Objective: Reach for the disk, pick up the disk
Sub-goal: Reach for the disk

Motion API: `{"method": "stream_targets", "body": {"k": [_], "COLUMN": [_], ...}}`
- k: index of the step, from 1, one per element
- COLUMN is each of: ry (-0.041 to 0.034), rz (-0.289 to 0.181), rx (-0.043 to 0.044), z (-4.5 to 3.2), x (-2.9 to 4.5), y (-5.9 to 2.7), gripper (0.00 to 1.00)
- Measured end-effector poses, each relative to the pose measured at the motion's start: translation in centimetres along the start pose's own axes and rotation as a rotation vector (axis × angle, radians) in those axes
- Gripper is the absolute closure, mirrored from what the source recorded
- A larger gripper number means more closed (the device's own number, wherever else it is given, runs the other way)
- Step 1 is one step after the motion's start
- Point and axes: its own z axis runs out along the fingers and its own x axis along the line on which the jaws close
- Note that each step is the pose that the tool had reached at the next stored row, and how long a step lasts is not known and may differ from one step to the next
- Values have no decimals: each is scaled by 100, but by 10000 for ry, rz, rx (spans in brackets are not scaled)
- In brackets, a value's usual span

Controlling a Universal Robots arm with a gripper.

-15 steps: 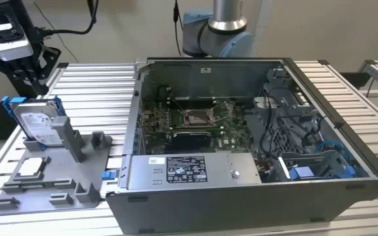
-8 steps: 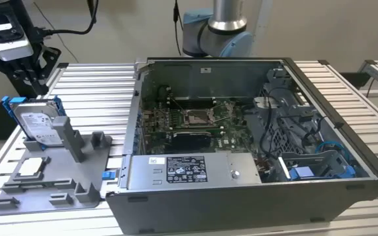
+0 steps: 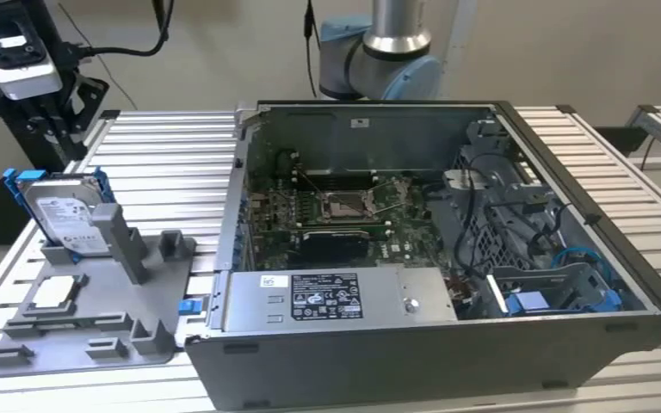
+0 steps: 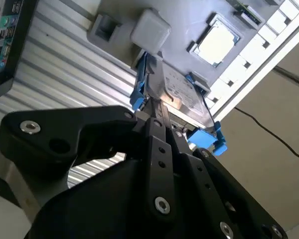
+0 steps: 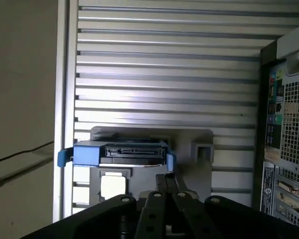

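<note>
Slatted desk (image 3: 169, 146), grey stand (image 3: 124, 245) at 9 o'clock propping disk (image 3: 64, 215) upright for easy grasping. Claw (image 4: 158, 110) overhead, together, empty.

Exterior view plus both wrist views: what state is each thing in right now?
disk: standing on edge in the grey holder, not gripped.
gripper: poised above the disk, holding nothing.
processor chip: lying flat on the holder.
computer case: side open, inside exposed.
</note>
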Motion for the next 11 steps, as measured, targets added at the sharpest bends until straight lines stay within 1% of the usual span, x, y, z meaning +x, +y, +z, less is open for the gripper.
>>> {"method": "stream_targets", "body": {"k": [2, 11], "ry": [0, 4], "rz": [-12, -126], "rx": [-1, 0], "z": [5, 26], "x": [53, 391], "y": [35, 42], "gripper": [100, 100]}}
